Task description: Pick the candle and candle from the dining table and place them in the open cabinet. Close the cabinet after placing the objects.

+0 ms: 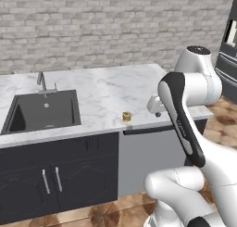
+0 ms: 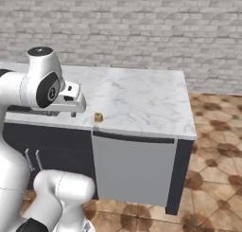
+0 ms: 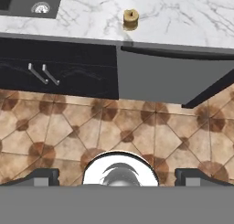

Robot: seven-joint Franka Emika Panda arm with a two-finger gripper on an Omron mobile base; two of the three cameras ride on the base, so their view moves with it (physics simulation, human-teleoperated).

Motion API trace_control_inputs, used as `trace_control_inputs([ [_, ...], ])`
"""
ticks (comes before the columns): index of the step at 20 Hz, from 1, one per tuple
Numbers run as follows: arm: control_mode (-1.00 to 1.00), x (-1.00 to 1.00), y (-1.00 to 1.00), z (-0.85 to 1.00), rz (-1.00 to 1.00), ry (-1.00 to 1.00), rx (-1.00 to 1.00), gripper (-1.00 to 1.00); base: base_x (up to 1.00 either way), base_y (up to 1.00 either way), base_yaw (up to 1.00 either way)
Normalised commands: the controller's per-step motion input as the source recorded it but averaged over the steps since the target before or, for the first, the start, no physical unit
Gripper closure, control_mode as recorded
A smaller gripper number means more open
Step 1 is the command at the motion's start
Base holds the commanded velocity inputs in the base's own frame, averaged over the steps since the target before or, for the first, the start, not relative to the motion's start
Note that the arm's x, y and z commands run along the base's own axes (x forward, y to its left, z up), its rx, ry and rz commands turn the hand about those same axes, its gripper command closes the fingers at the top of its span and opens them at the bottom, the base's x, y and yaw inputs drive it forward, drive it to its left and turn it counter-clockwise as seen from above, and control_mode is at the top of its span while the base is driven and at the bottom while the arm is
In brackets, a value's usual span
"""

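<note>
A single small gold candle (image 1: 126, 116) (image 2: 98, 117) (image 3: 130, 18) stands on the dining table (image 1: 106, 94) (image 2: 142, 98) (image 3: 183, 17), close to its front edge above the grey dishwasher front (image 3: 169, 77). I see no second candle, and the cabinet is out of view. My gripper (image 1: 157, 111) (image 2: 73, 111) (image 3: 117, 177) hangs in front of the table's edge, well short of the candle and apart from it. Its fingertips (image 3: 43, 176) stand wide apart with nothing between them, so it is open.
A black inset sink (image 1: 44, 111) (image 3: 27, 1) with a metal tap (image 1: 42, 82) sits at the left of the marble top. Dark doors with silver handles (image 1: 51, 179) (image 3: 43, 74) are below it. A black appliance (image 1: 227, 50) stands at the far right, and a brick wall (image 2: 142, 32) runs behind.
</note>
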Motion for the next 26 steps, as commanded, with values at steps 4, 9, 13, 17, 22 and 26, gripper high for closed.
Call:
trace_control_inputs([
  [4, 1.0, 0.0, 0.0, 0.0, 0.0, 0.0, 0.0, -1.0, 0.52, 0.27, -0.08],
  [9, 1.0, 0.0, 0.0, 0.0, 0.0, 0.0, 0.0, -1.0, 0.34, 0.28, -0.07],
  [13, 1.0, 0.0, 0.0, 0.0, 0.0, 0.0, 0.0, -1.0, 0.19, 0.29, -0.07],
  [17, 1.0, 0.0, 0.0, 0.0, 0.0, 0.0, 0.0, -1.0, 0.18, 0.34, -0.08],
  [22, 1.0, 0.0, 0.0, 0.0, 0.0, 0.0, 0.0, -1.0, 0.34, 0.44, -0.04],
  [26, 1.0, 0.0, 0.0, 0.0, 0.0, 0.0, 0.0, -1.0, 0.46, 0.41, 0.0],
])
